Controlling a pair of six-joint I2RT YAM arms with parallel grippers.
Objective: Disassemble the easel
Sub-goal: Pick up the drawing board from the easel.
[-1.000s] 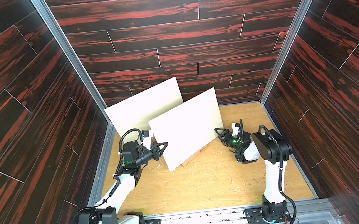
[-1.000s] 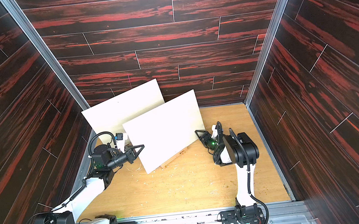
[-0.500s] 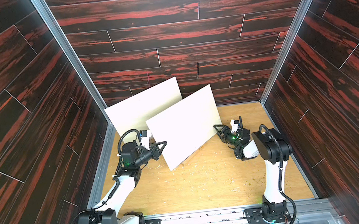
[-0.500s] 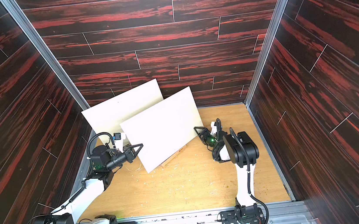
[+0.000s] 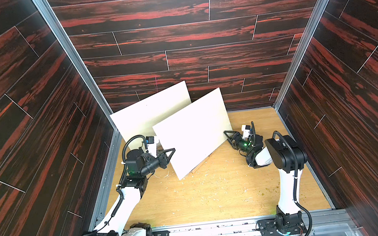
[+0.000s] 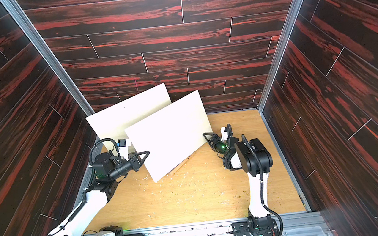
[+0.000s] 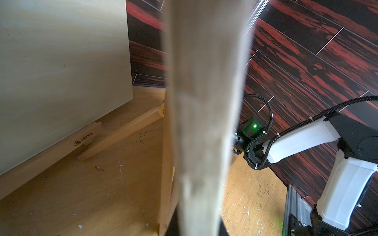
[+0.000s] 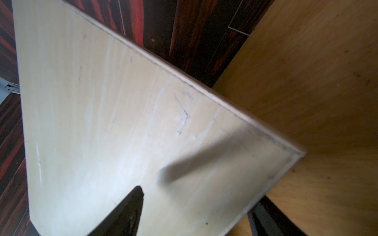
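One board (image 5: 192,132), edge inside left end effector (image 5: 173,150)

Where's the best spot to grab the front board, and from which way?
Grip the front board by a thin side edge, coming in sideways. It stands tilted, and its faces are too wide for the fingers, but an edge slips between them. The left gripper is shut on one edge; the right gripper is open around the opposite one.
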